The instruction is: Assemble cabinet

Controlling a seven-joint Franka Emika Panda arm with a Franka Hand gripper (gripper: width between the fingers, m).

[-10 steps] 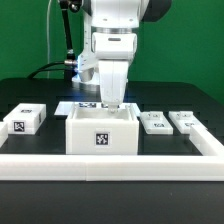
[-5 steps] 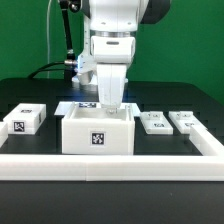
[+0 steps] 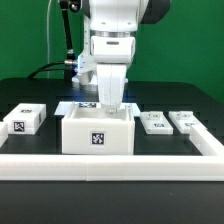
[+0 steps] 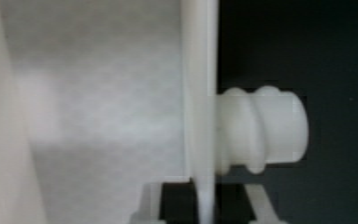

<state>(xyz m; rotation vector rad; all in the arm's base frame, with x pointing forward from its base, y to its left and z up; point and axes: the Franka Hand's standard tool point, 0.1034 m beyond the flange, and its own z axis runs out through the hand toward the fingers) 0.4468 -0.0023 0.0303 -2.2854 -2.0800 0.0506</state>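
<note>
The white cabinet body, an open-topped box with a tag on its front face, stands mid-table. My gripper reaches straight down over its rear wall. In the wrist view the thin white wall runs between my two dark fingers, which are closed against it on both sides; the gripper's midpoint lies on the wall. A ridged white knob sticks out from the wall's outer side. Small tagged panel pieces lie loose: one at the exterior view's left, two at its right.
A white raised rail borders the table's front and runs up the exterior view's right side. The marker board lies flat behind the cabinet body. The robot's base and cables stand at the back.
The cabinet body and my gripper shifted slightly toward the exterior view's left between one second and half a second ago. Nothing has visibly moved since.
</note>
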